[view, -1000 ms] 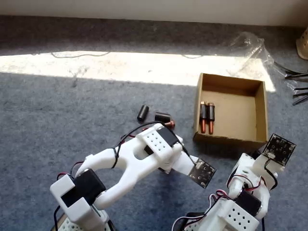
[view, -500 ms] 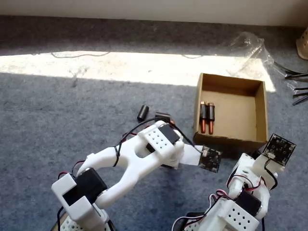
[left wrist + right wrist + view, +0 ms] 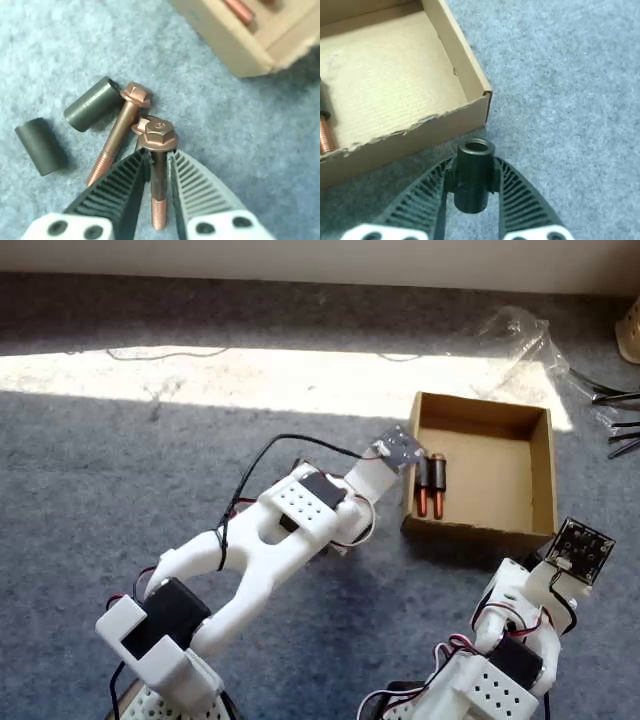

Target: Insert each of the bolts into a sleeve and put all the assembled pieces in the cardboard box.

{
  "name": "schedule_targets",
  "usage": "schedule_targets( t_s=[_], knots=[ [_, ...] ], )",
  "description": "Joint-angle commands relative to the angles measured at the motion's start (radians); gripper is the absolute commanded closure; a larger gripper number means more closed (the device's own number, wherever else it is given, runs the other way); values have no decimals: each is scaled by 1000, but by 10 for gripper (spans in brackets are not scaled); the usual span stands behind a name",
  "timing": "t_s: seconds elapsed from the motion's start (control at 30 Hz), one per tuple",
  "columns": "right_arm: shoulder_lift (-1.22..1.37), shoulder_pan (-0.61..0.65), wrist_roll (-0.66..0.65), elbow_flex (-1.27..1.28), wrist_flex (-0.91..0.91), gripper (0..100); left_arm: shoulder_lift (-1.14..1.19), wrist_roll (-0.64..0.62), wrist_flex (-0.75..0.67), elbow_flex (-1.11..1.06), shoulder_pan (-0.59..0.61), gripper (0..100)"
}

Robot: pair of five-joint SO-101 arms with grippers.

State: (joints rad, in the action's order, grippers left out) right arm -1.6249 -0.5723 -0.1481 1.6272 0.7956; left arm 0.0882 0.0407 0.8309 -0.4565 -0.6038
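My left gripper (image 3: 159, 154): clamped on one bolt (image 3: 159, 134), beside the box (image 3: 460, 65). My right gripper (image 3: 472, 165): clasping a sleeve (image 3: 472, 185), bore up, at the box corner. I should line shank and bore up squarely.

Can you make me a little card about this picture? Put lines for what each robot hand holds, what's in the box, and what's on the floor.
Left gripper: shut on a copper bolt, head pointing away from the wrist
Right gripper: shut on a dark sleeve, upright, just outside the box wall
Cardboard box: two assembled pieces lying side by side
Carpet: two loose sleeves, one loose bolt, and another bolt head partly hidden behind the held one
Not yet done: held bolt and held sleeve are apart
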Motion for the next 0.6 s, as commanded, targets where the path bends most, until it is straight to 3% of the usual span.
schedule_targets(
  t_s=[0.0, 0.27, 0.43, 0.57],
  knots=[
    [-8, -10, 6, -13, -36, 995, -4, -74, -17, 35, 30, 989],
    [-8, -12, 6, -13, -36, 995, -5, -77, -28, 33, 114, 993],
    [-8, -10, 6, -13, -36, 995, -7, -193, -41, 31, 219, 994],
    [-8, -10, 6, -13, -36, 995, -15, -218, -41, 27, 302, 994]
  ],
)
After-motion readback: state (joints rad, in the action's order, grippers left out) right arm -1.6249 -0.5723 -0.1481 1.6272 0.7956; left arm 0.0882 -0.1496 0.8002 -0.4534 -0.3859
